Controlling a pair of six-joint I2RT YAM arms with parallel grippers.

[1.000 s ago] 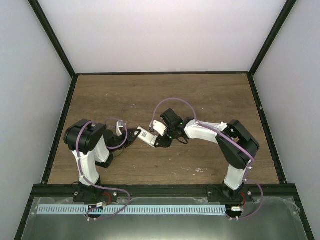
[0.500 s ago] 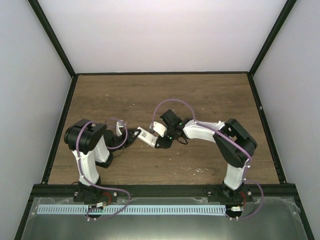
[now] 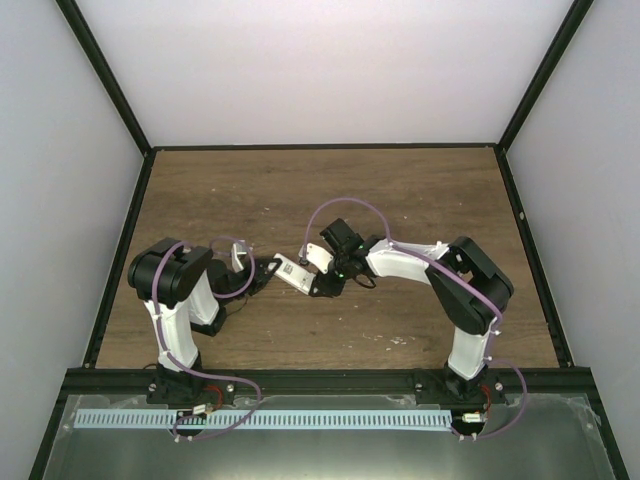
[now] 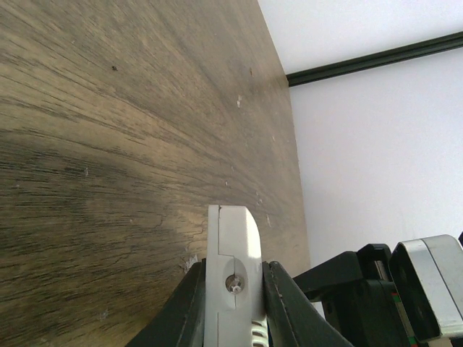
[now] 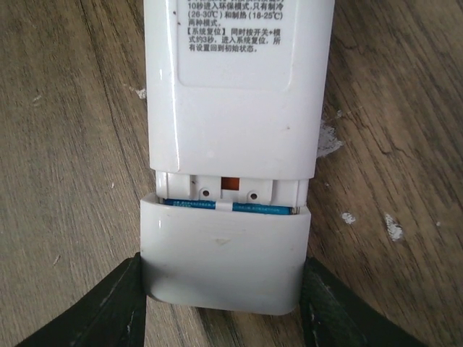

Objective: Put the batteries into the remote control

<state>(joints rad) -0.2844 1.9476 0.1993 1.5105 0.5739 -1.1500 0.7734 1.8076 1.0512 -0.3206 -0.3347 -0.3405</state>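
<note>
The white remote control (image 3: 291, 271) hangs just above the table's middle, held between both grippers. My left gripper (image 3: 263, 282) is shut on one end of it; the left wrist view shows the remote's thin edge (image 4: 233, 238) clamped between the two black fingers (image 4: 187, 303). My right gripper (image 3: 320, 284) is shut on the white battery cover (image 5: 224, 264) at the other end. The remote's back (image 5: 239, 87) bears a printed label. The blue batteries (image 5: 195, 205) show as a thin strip in the gap between cover and body.
The wooden table (image 3: 400, 190) has black rails along its sides and white walls around it. Pale specks dot the wood (image 5: 327, 137). The right arm's wrist (image 4: 405, 289) stands close behind the remote in the left wrist view.
My right arm has edged slightly down. The left arm and the remote have hardly moved.
</note>
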